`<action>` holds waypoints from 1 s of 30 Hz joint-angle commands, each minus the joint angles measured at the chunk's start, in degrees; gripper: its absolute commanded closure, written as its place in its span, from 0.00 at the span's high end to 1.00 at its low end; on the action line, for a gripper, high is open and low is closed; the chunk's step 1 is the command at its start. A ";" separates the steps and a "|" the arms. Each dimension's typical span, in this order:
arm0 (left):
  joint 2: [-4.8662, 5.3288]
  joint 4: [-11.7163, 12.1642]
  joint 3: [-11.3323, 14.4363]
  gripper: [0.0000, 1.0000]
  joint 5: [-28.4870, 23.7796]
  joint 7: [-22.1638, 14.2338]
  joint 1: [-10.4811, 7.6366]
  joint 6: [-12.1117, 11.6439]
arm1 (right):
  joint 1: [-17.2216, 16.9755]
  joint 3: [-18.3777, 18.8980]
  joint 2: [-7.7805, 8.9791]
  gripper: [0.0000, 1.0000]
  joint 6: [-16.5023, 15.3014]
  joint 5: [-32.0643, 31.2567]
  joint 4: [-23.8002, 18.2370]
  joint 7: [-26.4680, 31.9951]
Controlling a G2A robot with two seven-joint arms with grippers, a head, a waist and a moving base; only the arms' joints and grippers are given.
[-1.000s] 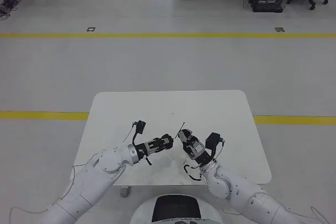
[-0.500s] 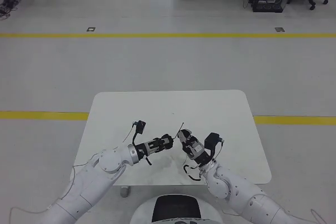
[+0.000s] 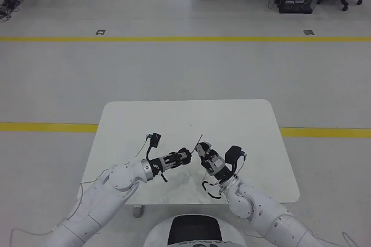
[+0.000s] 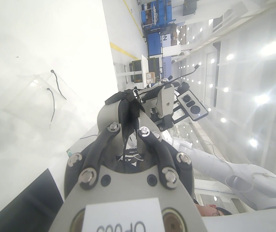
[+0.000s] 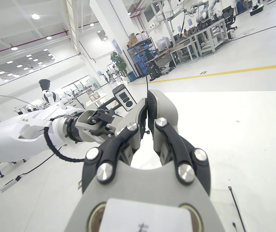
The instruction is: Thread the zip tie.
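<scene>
One thin zip tie (image 5: 147,83) stands pinched in the right gripper (image 5: 147,103), its fingers closed on it, above the table (image 3: 247,117). The left gripper (image 4: 127,106), just beside, appears clamped on its other end. Slight misalignment could buckle the tail past the head.

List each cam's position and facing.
Top view: overhead, looking down at the table; left arm and right arm show.
Left wrist view: behind the left claw, facing the right arm across the table.
Right wrist view: behind the right claw, facing the left arm.
Shared: both wrist views show the zip tie in shut claws.
</scene>
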 commanded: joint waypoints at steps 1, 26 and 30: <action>0.00 0.00 0.00 0.00 0.00 0.00 0.00 0.00 | -0.14 0.29 -0.16 0.00 -0.16 -0.19 0.07 0.13; 0.00 0.00 0.00 0.00 0.00 0.00 0.00 0.00 | -1.58 2.79 -1.64 0.00 -0.27 -2.54 0.22 1.31; 0.00 0.00 0.00 0.00 0.00 0.00 0.00 0.00 | -1.67 3.01 -1.88 0.00 -0.27 -2.80 0.24 1.61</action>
